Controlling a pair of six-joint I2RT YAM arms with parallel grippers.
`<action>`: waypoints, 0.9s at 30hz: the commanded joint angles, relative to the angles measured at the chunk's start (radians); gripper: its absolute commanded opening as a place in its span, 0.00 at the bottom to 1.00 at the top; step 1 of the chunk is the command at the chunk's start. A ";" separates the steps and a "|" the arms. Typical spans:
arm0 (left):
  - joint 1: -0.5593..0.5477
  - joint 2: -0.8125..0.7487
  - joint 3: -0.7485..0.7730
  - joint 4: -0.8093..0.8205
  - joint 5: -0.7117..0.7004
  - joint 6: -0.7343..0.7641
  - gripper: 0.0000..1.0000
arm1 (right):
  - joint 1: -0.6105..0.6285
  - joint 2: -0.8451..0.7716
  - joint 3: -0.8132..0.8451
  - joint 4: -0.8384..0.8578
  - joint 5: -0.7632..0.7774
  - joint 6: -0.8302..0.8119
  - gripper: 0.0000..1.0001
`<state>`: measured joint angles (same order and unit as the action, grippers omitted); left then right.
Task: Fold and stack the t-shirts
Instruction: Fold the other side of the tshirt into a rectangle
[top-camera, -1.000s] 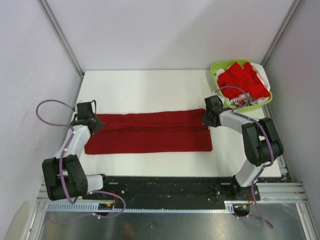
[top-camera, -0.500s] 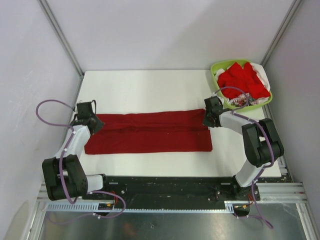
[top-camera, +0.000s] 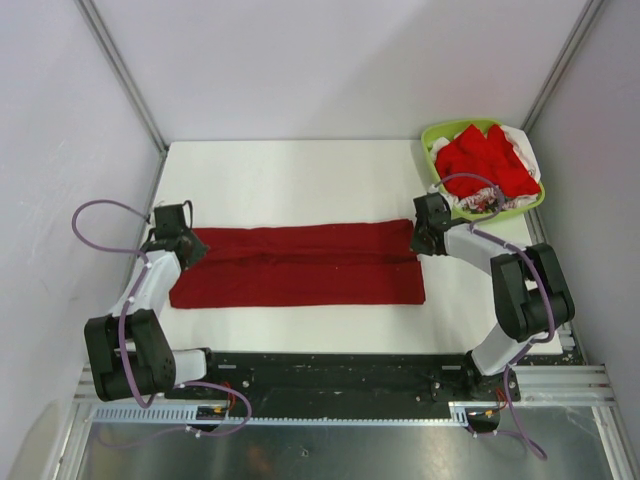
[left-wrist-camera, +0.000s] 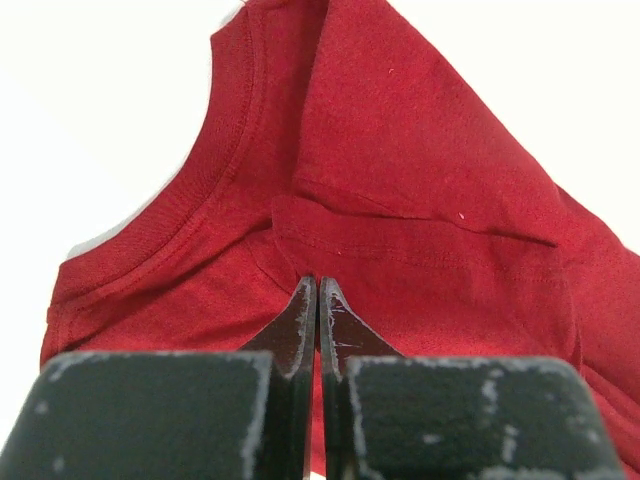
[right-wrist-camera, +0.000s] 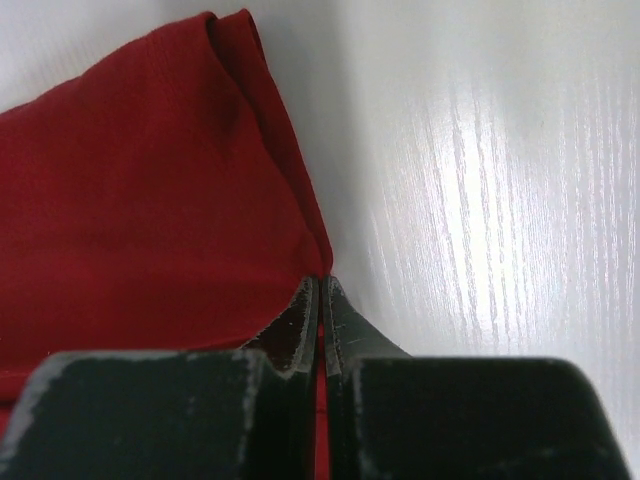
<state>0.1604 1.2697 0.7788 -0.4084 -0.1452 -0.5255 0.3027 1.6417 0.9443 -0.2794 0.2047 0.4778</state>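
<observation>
Left gripper (left-wrist-camera: 318, 290): arm bent low, jaws closed, hovering empty above collar end of crimson t-shirt (top-camera: 300, 265) | right gripper (right-wrist-camera: 321, 288): arm bent low, jaws closed on its opposite edge | shirt: long strip flat on table (top-camera: 290, 175) | beyond its right end: red t-shirts (top-camera: 485, 160) heaped in green basket (top-camera: 432, 140)

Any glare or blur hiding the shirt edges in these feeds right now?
Right wrist: a bright sheen streaks the table beside the right fingers, yet the edge of the crimson shirt reads sharp. Left wrist: the table is blown out white, the collar stitching crisp, the near ends of the left fingers slightly soft. Top external: even light, no glare on the shirt.
</observation>
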 joint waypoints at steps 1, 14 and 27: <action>0.006 -0.009 -0.013 0.019 -0.010 -0.023 0.00 | -0.004 -0.015 -0.019 -0.006 0.025 0.001 0.00; 0.004 -0.026 -0.035 0.017 0.061 -0.018 0.39 | 0.018 -0.137 0.000 -0.003 0.033 -0.025 0.45; -0.014 0.011 0.047 0.000 0.098 -0.025 0.53 | 0.267 0.022 0.045 0.366 -0.189 0.003 0.42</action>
<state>0.1593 1.2194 0.7692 -0.4160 -0.0830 -0.5358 0.4961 1.5795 0.9321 -0.0841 0.0879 0.4706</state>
